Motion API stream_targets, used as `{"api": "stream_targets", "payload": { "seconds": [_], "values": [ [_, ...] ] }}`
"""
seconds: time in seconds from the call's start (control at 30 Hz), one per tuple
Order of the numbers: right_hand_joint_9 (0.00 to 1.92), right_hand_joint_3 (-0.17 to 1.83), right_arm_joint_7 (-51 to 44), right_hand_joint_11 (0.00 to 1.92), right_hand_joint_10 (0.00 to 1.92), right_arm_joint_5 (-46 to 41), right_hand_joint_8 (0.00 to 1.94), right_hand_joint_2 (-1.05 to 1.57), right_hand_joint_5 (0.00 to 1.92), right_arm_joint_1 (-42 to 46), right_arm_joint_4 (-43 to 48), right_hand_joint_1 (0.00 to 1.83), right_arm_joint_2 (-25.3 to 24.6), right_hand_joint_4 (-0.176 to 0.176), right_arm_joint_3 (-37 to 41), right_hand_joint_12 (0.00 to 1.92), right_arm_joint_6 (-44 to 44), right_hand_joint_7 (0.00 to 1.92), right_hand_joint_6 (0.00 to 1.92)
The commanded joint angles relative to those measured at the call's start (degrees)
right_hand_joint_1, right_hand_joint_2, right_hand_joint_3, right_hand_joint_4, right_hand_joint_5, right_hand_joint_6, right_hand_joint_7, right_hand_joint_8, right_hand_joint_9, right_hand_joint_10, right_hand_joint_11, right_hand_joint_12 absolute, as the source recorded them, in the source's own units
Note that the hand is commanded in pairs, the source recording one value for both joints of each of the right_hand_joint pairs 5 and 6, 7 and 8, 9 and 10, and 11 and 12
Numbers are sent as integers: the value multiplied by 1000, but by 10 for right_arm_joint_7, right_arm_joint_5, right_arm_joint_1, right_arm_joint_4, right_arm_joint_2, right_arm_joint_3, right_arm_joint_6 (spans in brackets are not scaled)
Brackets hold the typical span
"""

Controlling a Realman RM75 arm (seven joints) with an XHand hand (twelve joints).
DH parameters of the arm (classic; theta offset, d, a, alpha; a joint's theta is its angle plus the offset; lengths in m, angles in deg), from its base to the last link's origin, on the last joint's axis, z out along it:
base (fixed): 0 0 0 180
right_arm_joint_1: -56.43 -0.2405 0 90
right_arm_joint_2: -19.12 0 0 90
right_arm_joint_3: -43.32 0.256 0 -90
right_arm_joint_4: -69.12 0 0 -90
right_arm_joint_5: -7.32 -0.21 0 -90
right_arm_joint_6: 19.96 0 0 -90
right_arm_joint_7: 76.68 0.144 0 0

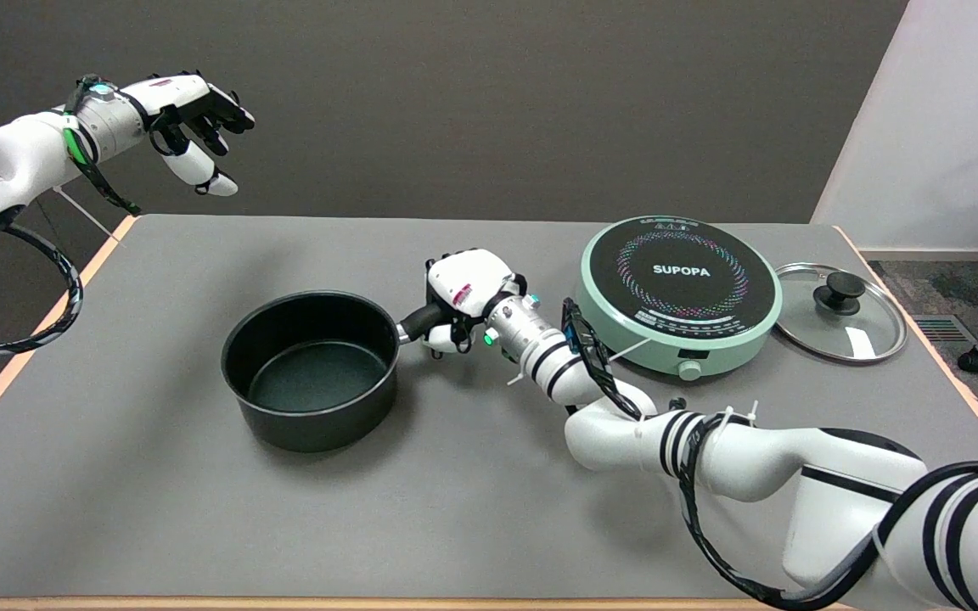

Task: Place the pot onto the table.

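The black pot (312,371) stands upright and empty near the middle of the grey table (158,509), with no gap showing under its base. Its dark handle (419,321) points to the right, toward the cooker. My right hand (465,294) grips that handle, fingers wrapped around it, the white back of the hand facing up. The right arm reaches in from the lower right.
A mint-green SUPOPA induction cooker (681,288) stands right of my hand with nothing on it. A glass lid (840,311) with a black knob lies beyond it near the table's right edge. The idle left hand (192,114) hangs in the air at upper left.
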Motion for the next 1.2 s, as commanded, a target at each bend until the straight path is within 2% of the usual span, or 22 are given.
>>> {"api": "stream_targets", "payload": {
  "seconds": [0.03,0.13,0.17,0.2,0.23,0.27,0.3,0.47,0.73,1.03,1.2],
  "values": [
    [1435,754,-15,1435,1435,40,1435,1044,1435,-2,-18,721,1,-18,6,1435,-5,1435,1435],
    [1181,1433,-32,1181,1181,42,1181,335,1181,-6,-17,851,2,0,7,1181,-2,1181,1181],
    [1049,1544,-34,1049,1049,42,1049,80,1049,-8,-15,930,3,-4,7,1049,-2,1049,1049],
    [921,1461,-34,921,921,42,921,-101,921,-10,-14,1003,4,-22,7,921,-1,921,921],
    [770,1143,-34,770,770,42,770,-139,770,-12,-13,1076,5,-36,7,770,-1,770,770],
    [717,1010,-34,717,717,42,717,-146,717,-14,-12,1109,6,-39,7,717,-1,717,717],
    [698,1007,-34,698,698,42,698,-163,698,-16,-11,1116,8,-28,7,698,-1,698,698],
    [416,1070,-34,416,416,42,416,-404,416,-32,-3,1142,17,-26,7,416,1,416,416],
    [196,1005,-34,196,196,42,196,-457,196,-57,19,1147,41,2,27,196,1,196,196],
    [148,986,-49,148,148,36,148,-518,148,-91,111,1163,119,4,44,148,41,148,148],
    [129,1033,-45,129,129,33,129,-610,129,-89,172,1149,171,24,72,129,55,129,129]
  ]
}}
